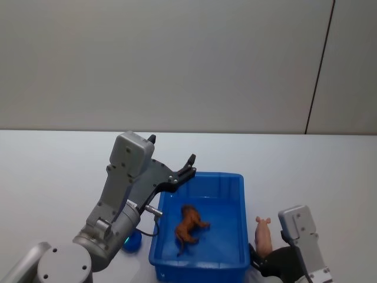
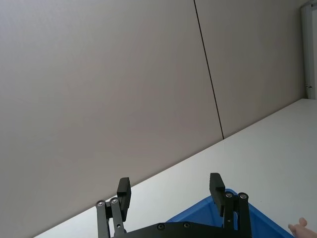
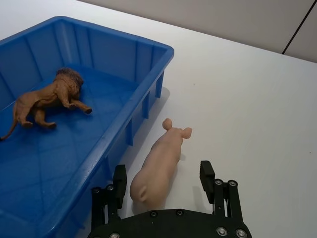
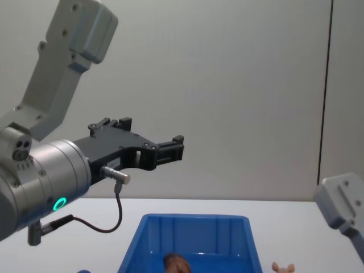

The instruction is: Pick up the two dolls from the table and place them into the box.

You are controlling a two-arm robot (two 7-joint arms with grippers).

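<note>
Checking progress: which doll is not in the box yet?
The pale pink doll: it lies on the table beside the box, at the open right claw. The reddish-brown doll is inside the box.

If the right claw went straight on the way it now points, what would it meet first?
The pale pink doll: it lies on the table right ahead of the right claw, rear end between the open fingers. The blue box stands beside that line, probably clear of it.

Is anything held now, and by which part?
Nothing is held: the left gripper is open, empty; the right gripper open at the rear of the pink doll.
</note>
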